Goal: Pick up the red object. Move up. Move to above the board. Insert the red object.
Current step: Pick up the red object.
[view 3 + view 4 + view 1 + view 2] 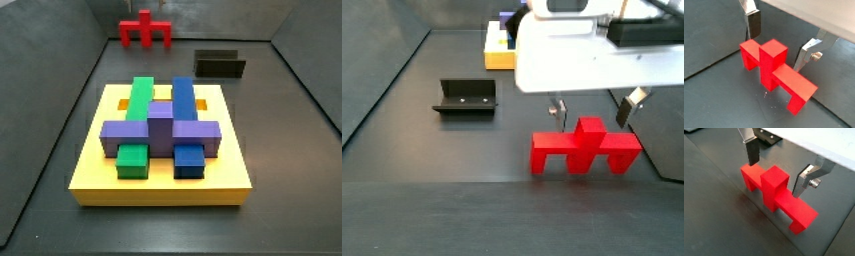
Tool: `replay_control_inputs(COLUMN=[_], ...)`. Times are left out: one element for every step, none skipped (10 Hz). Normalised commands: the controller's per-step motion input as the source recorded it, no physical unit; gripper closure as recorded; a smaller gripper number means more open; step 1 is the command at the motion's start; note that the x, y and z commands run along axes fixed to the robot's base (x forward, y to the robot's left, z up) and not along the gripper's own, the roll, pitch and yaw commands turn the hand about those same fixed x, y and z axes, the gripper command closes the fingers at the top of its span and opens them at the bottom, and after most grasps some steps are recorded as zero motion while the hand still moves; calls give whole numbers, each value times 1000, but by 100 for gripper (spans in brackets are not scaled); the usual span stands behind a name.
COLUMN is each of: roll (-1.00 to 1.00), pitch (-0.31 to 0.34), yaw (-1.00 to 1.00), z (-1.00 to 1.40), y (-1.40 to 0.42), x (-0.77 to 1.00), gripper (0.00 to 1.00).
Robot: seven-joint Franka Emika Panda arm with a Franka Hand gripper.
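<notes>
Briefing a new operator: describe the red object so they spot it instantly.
Start at the yellow board; beyond its far end, beside the dark fixture, the red object stands on the grey floor. The open gripper straddles its central post. It is the only red piece.

We see a bright red object on the dark grey floor, silver gripper fingers with dark pads, and a yellow board bearing green, blue and purple blocks.

White boxy claw, silver plate fingers, dark pads
</notes>
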Motion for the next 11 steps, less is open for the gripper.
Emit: replay_control_inputs(roll=[26,26,60,27,27,9,0,0,0,0,0], pitch=[0,0,0,0,0,0,0,0,0,0,0], yaw=[-40,-40,-46,-89,-94,-83,0,0,0,0,0], z=[-417,-360,-243,-183,-40,-6,0,0,0,0,0], y=[0,66,69,120,0,0,0,0,0,0,0], x=[0,-69,-100,-166,-77,-46,0,0,0,0,0], gripper=[0,0,0,0,0,0,0,100,100,100,100])
